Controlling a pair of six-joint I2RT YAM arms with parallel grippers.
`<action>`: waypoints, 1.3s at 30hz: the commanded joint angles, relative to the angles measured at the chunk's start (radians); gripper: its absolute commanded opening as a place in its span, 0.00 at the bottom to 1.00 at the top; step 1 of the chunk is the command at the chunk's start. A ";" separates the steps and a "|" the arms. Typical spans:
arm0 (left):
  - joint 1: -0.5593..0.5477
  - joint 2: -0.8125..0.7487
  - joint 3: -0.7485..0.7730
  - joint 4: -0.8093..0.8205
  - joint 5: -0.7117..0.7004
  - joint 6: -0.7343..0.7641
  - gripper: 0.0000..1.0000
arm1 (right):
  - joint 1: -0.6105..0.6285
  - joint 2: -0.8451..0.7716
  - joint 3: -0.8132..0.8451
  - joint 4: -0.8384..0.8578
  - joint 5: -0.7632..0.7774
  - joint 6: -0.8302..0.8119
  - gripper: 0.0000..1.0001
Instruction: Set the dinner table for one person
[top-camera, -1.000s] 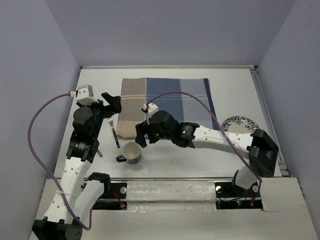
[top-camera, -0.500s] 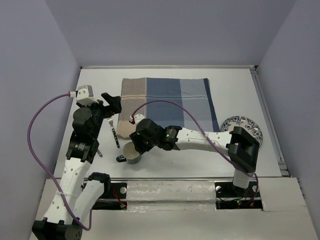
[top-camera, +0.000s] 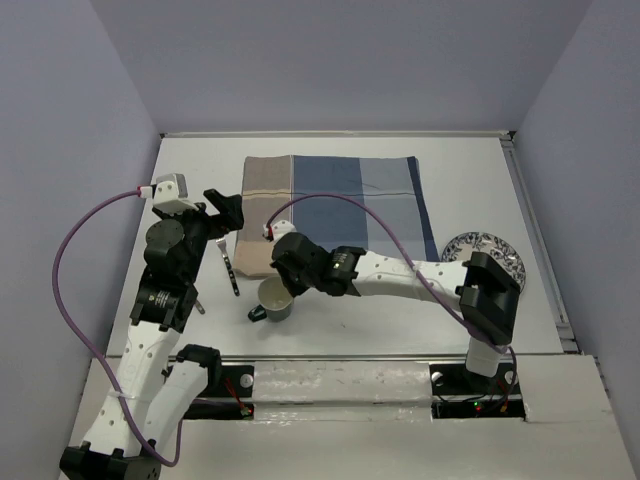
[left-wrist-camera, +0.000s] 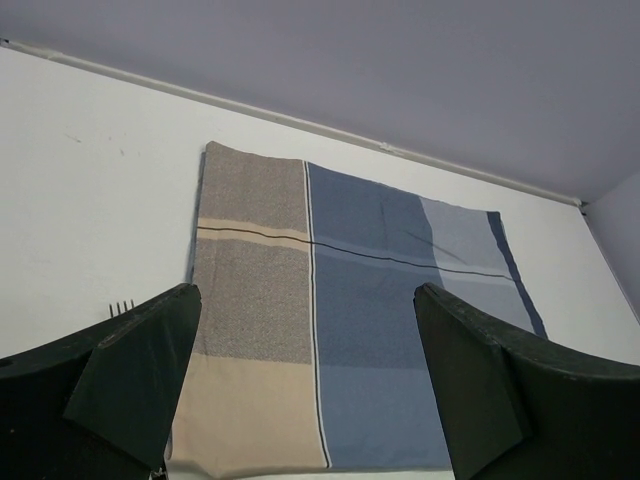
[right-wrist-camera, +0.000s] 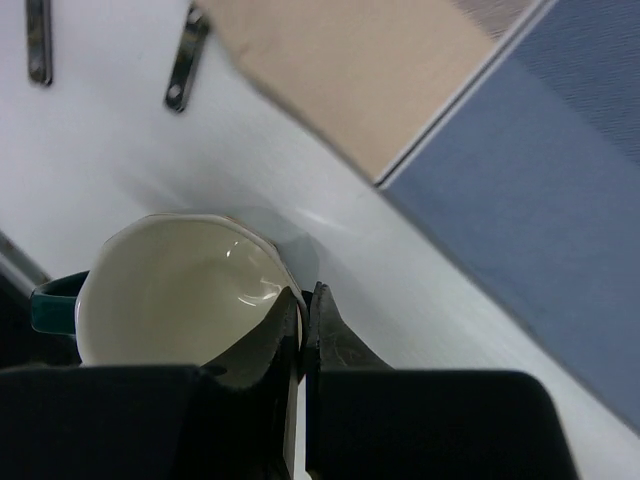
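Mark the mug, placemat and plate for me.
mug (right-wrist-camera: 170, 295), right wrist view, on its pale inside wall.
placemat (top-camera: 335, 180), top view, on the middle blue stripe.
plate (top-camera: 468, 246), top view, on the blue-patterned part that shows.

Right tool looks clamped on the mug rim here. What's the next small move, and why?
Probably lift the mug slightly, straight up. The right tool is shut on its rim, and the mug is beside the placemat, not on it. A small lift would confirm the grip before carrying.
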 joint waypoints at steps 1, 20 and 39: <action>-0.035 -0.032 0.030 0.024 -0.022 0.029 0.99 | -0.175 -0.185 0.039 0.084 0.115 -0.037 0.00; -0.173 -0.103 0.012 0.053 0.008 0.067 0.99 | -0.908 0.244 0.561 0.036 0.048 -0.015 0.00; -0.196 -0.096 0.010 0.053 -0.012 0.066 0.99 | -0.997 0.315 0.587 0.006 -0.044 0.012 0.00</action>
